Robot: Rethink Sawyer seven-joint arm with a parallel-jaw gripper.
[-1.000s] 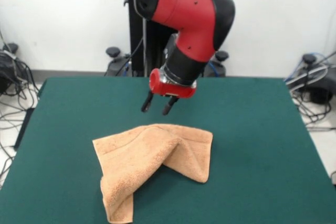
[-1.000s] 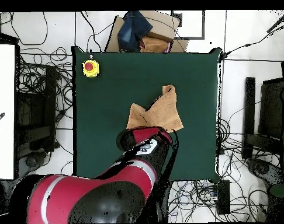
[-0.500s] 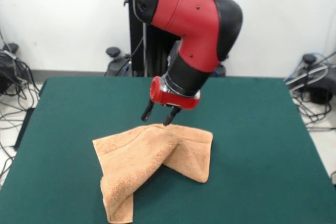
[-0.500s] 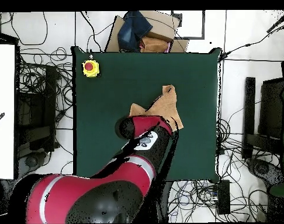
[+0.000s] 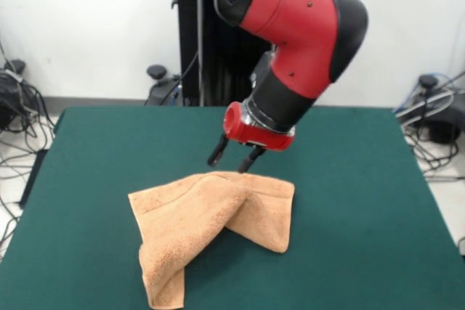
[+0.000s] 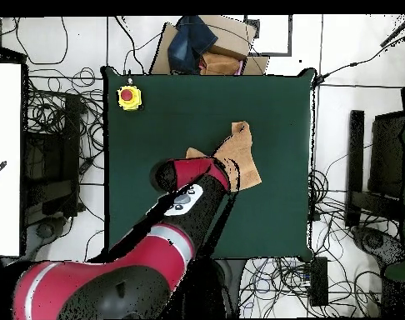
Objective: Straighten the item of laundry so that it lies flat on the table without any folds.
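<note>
Your gripper point(image 5: 235, 160) hangs with jaws apart over the folded peach towel's point(image 5: 211, 215) far edge; pinch both layers and the fold just drags across the green table point(image 5: 363, 201).

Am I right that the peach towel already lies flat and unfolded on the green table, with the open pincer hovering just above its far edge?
Not quite: the towel is not flat. The front view shows it folded over itself, with one flap doubled across the middle and a narrow tail toward the near edge. The rest holds: it rests on the green table, and the open pincer hovers just above its far edge.
</note>
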